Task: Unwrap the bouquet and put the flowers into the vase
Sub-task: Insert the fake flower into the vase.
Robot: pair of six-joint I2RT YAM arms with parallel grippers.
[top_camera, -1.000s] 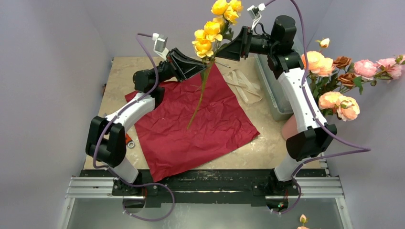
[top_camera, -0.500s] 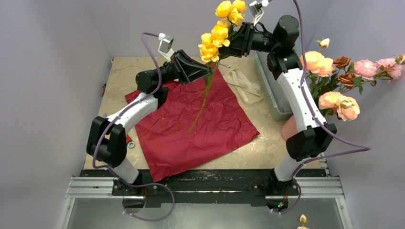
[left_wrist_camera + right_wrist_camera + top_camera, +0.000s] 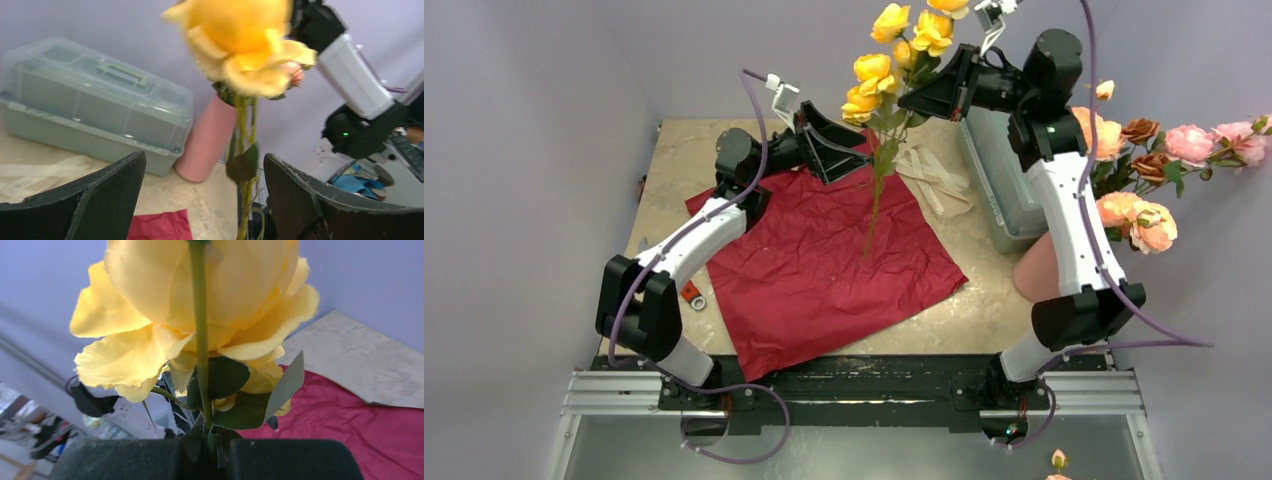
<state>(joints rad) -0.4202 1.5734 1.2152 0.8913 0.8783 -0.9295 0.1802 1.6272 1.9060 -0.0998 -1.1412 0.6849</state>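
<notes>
- Two grippers are up high over the table point(image 3: 684, 140) in your top view. Your right gripper point(image 3: 914, 100) is pinched tight on the yellow flowers point(image 3: 874, 72), just under the blooms. The long stem point(image 3: 876, 210) hangs down over the red paper point(image 3: 824, 270).
- Your left gripper point(image 3: 859, 160) is just beside that stem. Its fingers are spread wide and it holds nothing.
- You can see the red paper lying flat and spread out on the table. The cream ribbon point(image 3: 934, 178) lies loose between the paper and the clear box point(image 3: 999, 200).
- Your pink vase point(image 3: 1036, 270) stands at the right edge of the table, partly hidden by your right arm. Pink and orange flowers point(image 3: 1124, 140) spread out above it.
- Your left wrist view shows two black fingers point(image 3: 100, 200) far apart. The green stem point(image 3: 245, 200) runs between them, nearer the right one, and seems to touch neither. A blurry yellow rose point(image 3: 240, 45) sits on top of the stem. Behind it, the vase point(image 3: 207, 140) stands upright, right beside the corner of the clear box point(image 3: 95, 110).
- Your right wrist view shows both fingers point(image 3: 125, 460) squeezed together on the stem point(image 3: 200, 365). One big yellow rose point(image 3: 150, 315) fills most of the view. The red paper point(image 3: 360, 435) and the table point(image 3: 370, 365) lie far below.
</notes>
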